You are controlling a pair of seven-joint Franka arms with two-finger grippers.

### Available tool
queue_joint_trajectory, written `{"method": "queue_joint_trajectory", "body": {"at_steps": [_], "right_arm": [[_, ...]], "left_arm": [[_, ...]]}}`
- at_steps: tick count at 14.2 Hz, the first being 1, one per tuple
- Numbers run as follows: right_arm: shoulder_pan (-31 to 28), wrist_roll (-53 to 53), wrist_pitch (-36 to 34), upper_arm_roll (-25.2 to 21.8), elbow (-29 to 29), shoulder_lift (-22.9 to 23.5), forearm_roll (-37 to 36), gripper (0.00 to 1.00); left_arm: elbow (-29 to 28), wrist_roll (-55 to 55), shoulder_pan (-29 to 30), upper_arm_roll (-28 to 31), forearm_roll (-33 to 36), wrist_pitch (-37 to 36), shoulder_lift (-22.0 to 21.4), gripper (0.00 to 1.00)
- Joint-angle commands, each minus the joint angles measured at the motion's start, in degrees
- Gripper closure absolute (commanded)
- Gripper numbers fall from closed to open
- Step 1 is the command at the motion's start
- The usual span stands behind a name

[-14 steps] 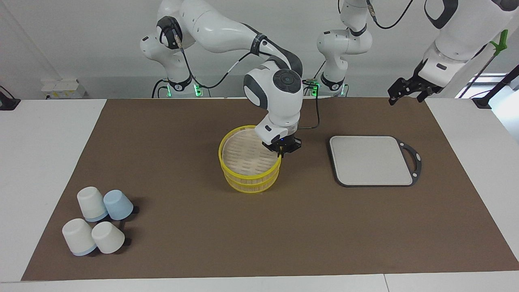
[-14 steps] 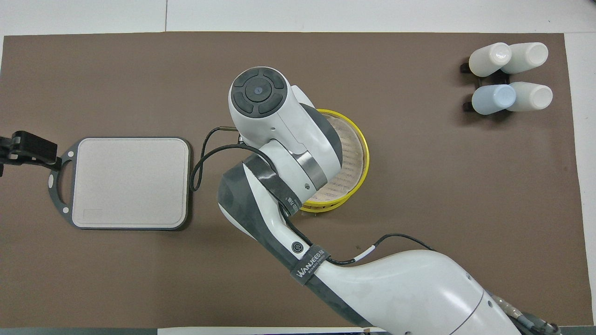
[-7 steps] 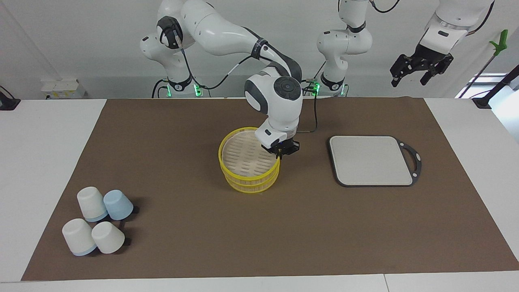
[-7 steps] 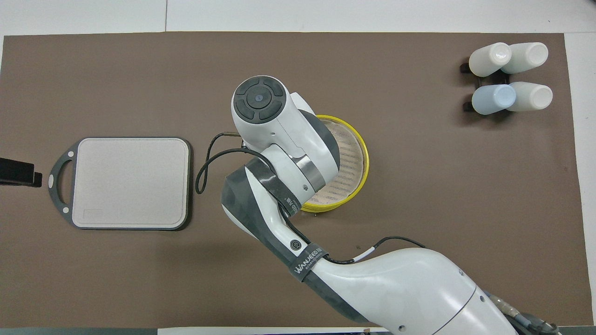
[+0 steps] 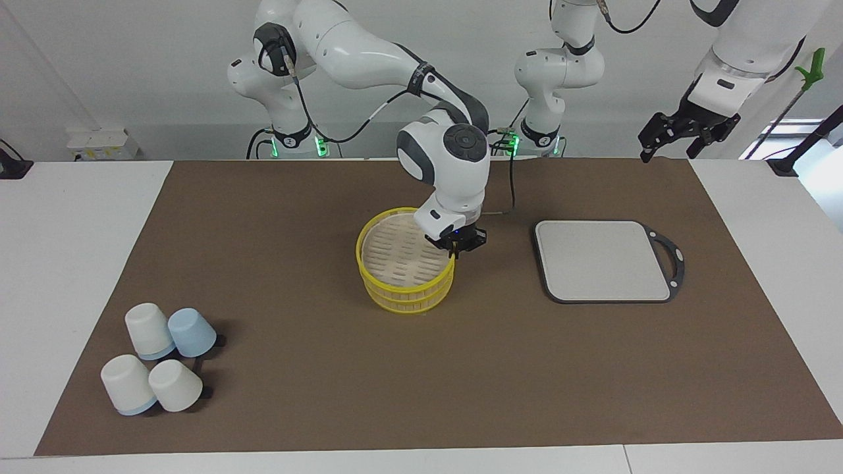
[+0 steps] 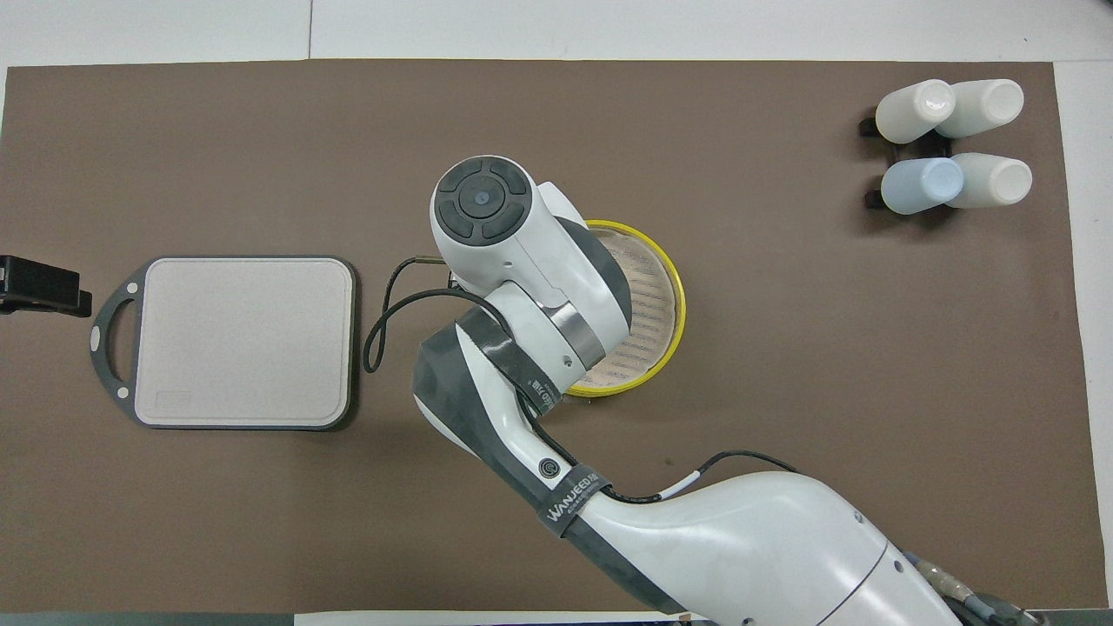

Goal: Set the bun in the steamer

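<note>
Two Franka arms work at a table laid with a brown mat point(image 5: 421, 368). The right arm reaches in from its base and bends down over the middle of the mat, its right gripper point(image 5: 456, 245) set at the rim of the steamer point(image 5: 395, 289) on the side toward the left arm's end of the table. The fingers look closed on the yellow rim of the upper slatted piece, which sits slightly askew on the basket beneath it. In the overhead view the arm's wrist covers that contact — only the part of the steamer toward the right arm's end point(image 6: 665, 300) shows there.

The bun is not visible in either view; the slatted surface that shows holds nothing.

The left gripper point(image 5: 688, 135) hangs high in the air over the left arm's end of the table, its fingers spread apart and holding nothing; this arm waits. The grey board with a black rim point(image 5: 602, 260) lies flat on the mat, beside the steamer toward the left arm's end, well apart from it.

Four cups point(image 5: 161, 359) — three white, one pale blue — cluster at the right arm's end of the mat, farther from the robots than the steamer.
</note>
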Motion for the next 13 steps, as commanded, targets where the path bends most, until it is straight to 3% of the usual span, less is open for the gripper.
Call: {"method": "queue_joint_trajectory", "body": {"at_steps": [1, 6, 9, 10, 11, 12, 13], "right_arm": [[0.86, 1.97, -0.07, -0.29, -2.83, -2.35, -0.13, 1.00], [0.86, 2.06, 0.81, -0.20, -5.02, -3.32, -0.14, 1.00], [0.78, 2.06, 3.09, -0.20, -7.66, -4.29, -0.05, 1.00], [0.78, 1.98, 3.10, -0.11, -7.75, -4.29, -0.05, 0.64], [0.78, 2.06, 2.92, -0.20, -7.66, -4.29, -0.13, 0.21], [0.78, 2.06, 2.57, -0.20, -7.23, -4.29, -0.14, 0.00], [0.52, 1.80, 2.40, -0.20, -6.87, -4.29, -0.05, 0.00]], "left_arm": [[1.05, 1.22, 0.97, -0.52, 0.39, 0.53, 0.64, 0.00], [2.98, 1.22, 1.75, -1.14, 0.30, -1.57, 2.05, 0.00], [2.63, 1.30, 12.09, -11.64, 0.56, -0.09, 2.05, 0.00], [2.63, 1.30, 13.69, -13.16, 0.65, 0.18, 2.40, 0.00], [2.63, 1.30, 13.62, -13.18, 0.56, 0.35, 2.40, 0.00], [2.63, 1.39, 13.53, -13.18, 0.56, 0.53, 2.49, 0.00], [2.72, 1.48, 13.45, -13.18, 0.47, 0.97, 2.66, 0.00]]}}
